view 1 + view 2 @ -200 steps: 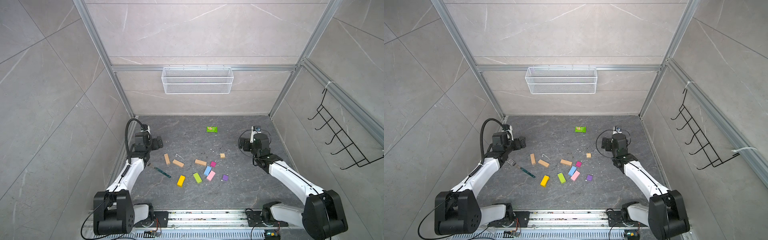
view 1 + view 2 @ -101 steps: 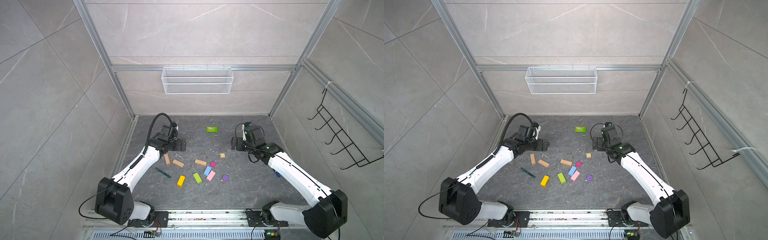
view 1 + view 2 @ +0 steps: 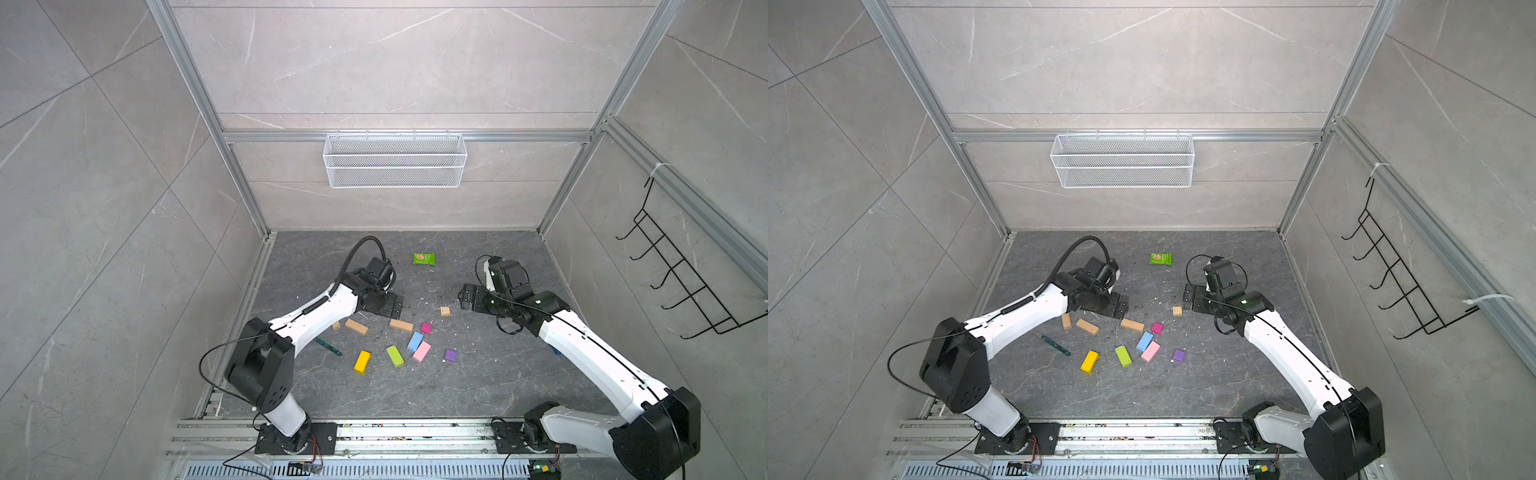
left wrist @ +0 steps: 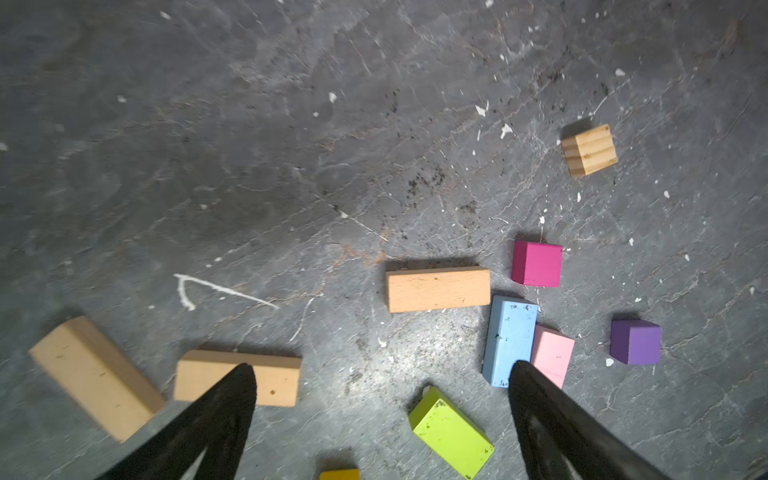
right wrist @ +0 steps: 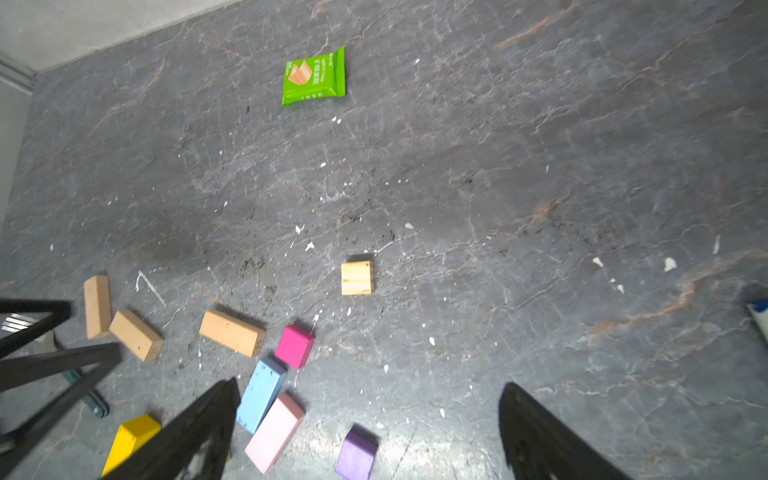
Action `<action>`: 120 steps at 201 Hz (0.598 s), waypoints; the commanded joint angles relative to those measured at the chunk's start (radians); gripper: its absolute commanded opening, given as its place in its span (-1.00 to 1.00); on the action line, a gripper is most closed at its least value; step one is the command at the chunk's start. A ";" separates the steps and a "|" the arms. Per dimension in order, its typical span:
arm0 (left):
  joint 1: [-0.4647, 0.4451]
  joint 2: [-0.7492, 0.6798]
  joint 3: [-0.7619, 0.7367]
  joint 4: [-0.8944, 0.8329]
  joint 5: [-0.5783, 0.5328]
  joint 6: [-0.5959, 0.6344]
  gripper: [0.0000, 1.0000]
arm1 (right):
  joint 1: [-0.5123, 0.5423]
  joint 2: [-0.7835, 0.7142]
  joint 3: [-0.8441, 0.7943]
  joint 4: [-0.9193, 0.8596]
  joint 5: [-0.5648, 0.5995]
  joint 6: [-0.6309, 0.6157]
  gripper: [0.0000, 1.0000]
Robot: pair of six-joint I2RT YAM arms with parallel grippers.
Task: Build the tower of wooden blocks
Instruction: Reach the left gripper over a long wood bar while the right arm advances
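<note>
The wood blocks lie loose and flat on the grey floor, and no tower stands in any view. Three tan bars [image 3: 1132, 325] [image 3: 1087, 326] [image 3: 1066, 321] lie left of a small tan cube [image 3: 445, 311]. Nearer the front are magenta [image 3: 425, 328], light blue [image 3: 414, 341], pink [image 3: 422, 351], purple [image 3: 450, 355], lime [image 3: 395, 356] and yellow [image 3: 362, 362] blocks. My left gripper [image 3: 388, 305] [image 4: 382, 372] hovers open just behind the tan bars, empty. My right gripper [image 3: 467, 297] [image 5: 370, 390] hangs open and empty right of the tan cube [image 5: 356, 277].
A green snack packet [image 3: 423, 258] lies near the back wall. A thin teal stick [image 3: 1057, 345] lies left of the yellow block. A blue-tipped object [image 5: 760, 316] lies by the right arm. A wire basket [image 3: 395, 160] hangs on the back wall, a hook rack [image 3: 681, 286] on the right wall.
Both arms have swung in from the side walls toward the middle. The left gripper now hangs over the tan bars, the right one beside the tan cube. No block has moved.
</note>
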State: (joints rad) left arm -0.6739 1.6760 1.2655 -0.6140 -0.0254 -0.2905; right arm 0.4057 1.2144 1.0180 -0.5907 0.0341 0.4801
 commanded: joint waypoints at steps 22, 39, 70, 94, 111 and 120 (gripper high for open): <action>-0.062 0.151 0.107 -0.005 -0.012 -0.026 0.90 | 0.000 -0.015 0.008 -0.024 -0.020 0.008 0.98; -0.066 0.196 0.115 0.024 0.024 -0.047 0.85 | 0.001 0.000 0.018 -0.024 -0.022 0.006 0.98; -0.069 0.237 0.141 0.023 0.051 -0.068 0.79 | 0.001 0.010 0.028 -0.017 -0.034 0.015 0.98; -0.069 0.246 0.143 0.007 0.030 -0.051 0.79 | 0.001 0.012 0.022 0.000 -0.037 0.018 0.99; -0.069 0.250 0.137 0.003 0.029 -0.050 0.79 | 0.000 0.023 0.024 0.008 -0.047 0.018 0.98; -0.070 0.251 0.130 0.009 0.031 -0.052 0.79 | 0.001 0.029 0.029 0.009 -0.051 0.017 0.98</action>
State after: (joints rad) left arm -0.7437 1.9213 1.3766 -0.5972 0.0021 -0.3370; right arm 0.4057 1.2213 1.0191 -0.5892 0.0029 0.4801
